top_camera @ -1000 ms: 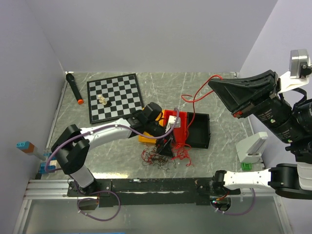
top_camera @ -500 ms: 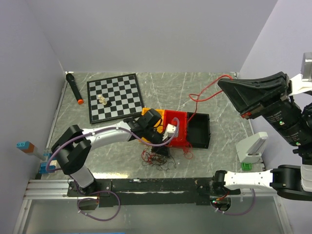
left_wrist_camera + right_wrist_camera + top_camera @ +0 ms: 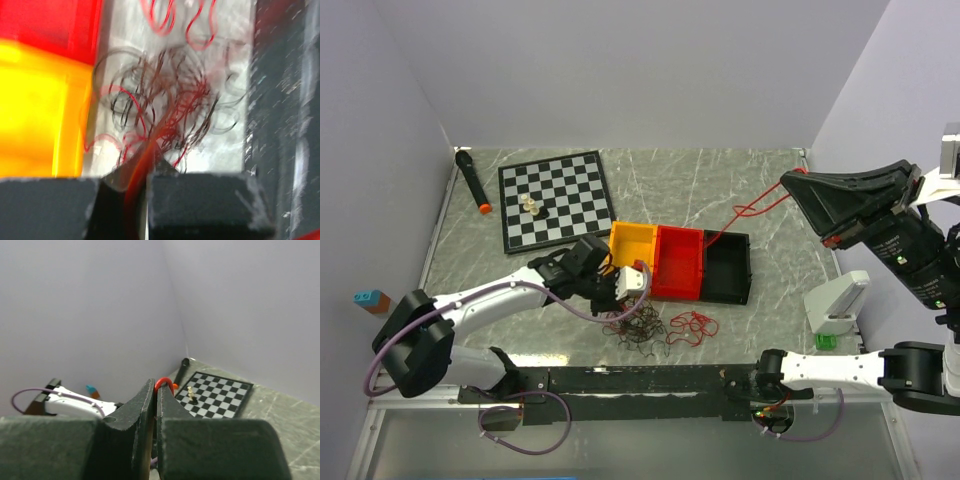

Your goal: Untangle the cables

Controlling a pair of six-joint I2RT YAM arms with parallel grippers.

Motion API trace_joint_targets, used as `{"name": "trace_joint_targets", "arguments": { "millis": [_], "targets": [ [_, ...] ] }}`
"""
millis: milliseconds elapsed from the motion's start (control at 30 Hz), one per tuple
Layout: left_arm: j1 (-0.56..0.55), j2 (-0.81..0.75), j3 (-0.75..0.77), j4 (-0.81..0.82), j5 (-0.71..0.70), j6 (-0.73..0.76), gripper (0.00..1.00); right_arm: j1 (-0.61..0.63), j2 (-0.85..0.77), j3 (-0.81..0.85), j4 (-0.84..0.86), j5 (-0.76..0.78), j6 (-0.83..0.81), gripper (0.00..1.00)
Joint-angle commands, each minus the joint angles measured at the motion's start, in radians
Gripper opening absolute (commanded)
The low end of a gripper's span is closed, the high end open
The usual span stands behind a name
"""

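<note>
while l fingers (image 3: 47, 207) clamp cable tangle (image 3: 638, 333), r fingers (image 3: 132, 415) clamp red strand (image 3: 163, 381) running far-right.

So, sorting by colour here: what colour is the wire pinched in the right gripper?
Red; the wire shows clearest in the right wrist view.

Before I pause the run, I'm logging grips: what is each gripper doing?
Left gripper: closed on strands of the tangled cables.
Right gripper: closed on a red cable.
</note>
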Motion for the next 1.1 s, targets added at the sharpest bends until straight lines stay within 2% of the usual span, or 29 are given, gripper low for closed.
{"name": "trace_joint_targets", "arguments": {
  "millis": [0, 133, 200, 267, 300, 367, 433, 500, 600, 633, 967, 1033, 1067],
  "targets": [
    [0.021, -0.007, -0.089, -0.079, -0.165, 0.085, 0.01, 0.007, -0.007, 0.043, 0.123, 0.072, -0.062, 0.00],
    [0.036, -0.018, -0.127, -0.057, -0.175, 0.083, 0.01, 0.004, -0.011, 0.112, 0.150, 0.090, -0.094, 0.00],
    [0.042, -0.023, -0.119, -0.062, -0.167, 0.070, 0.10, 0.006, -0.027, 0.119, 0.181, 0.081, -0.124, 0.00],
    [0.050, -0.026, -0.095, -0.083, -0.139, 0.059, 0.30, 0.006, -0.024, 0.120, 0.186, 0.080, -0.128, 0.00],
    [0.056, -0.032, -0.078, -0.093, -0.119, 0.051, 0.37, 0.006, -0.019, 0.128, 0.177, 0.087, -0.128, 0.00],
    [0.070, -0.055, -0.060, -0.111, -0.081, 0.046, 0.44, 0.006, -0.011, 0.126, 0.163, 0.099, -0.125, 0.00],
    [0.081, -0.082, -0.046, -0.129, -0.041, 0.054, 0.41, 0.006, -0.007, 0.123, 0.158, 0.121, -0.126, 0.00],
    [0.084, -0.105, -0.050, -0.137, -0.021, 0.065, 0.27, 0.006, -0.008, 0.131, 0.167, 0.142, -0.140, 0.00],
    [0.082, -0.104, -0.073, -0.123, -0.067, 0.051, 0.04, 0.006, -0.024, 0.143, 0.193, 0.153, -0.163, 0.00],
    [0.087, -0.102, -0.084, -0.122, -0.082, 0.051, 0.01, 0.006, -0.027, 0.146, 0.198, 0.156, -0.171, 0.00],
    [0.090, -0.107, -0.254, 0.047, -0.279, 0.080, 0.01, 0.006, -0.031, 0.197, 0.230, 0.162, -0.214, 0.00],
    [0.093, -0.105, -0.242, 0.036, -0.267, 0.073, 0.12, 0.006, -0.025, 0.188, 0.226, 0.166, -0.211, 0.00],
    [0.093, -0.113, -0.221, 0.019, -0.245, 0.059, 0.23, 0.007, -0.019, 0.182, 0.223, 0.164, -0.206, 0.00]
  ]
}}
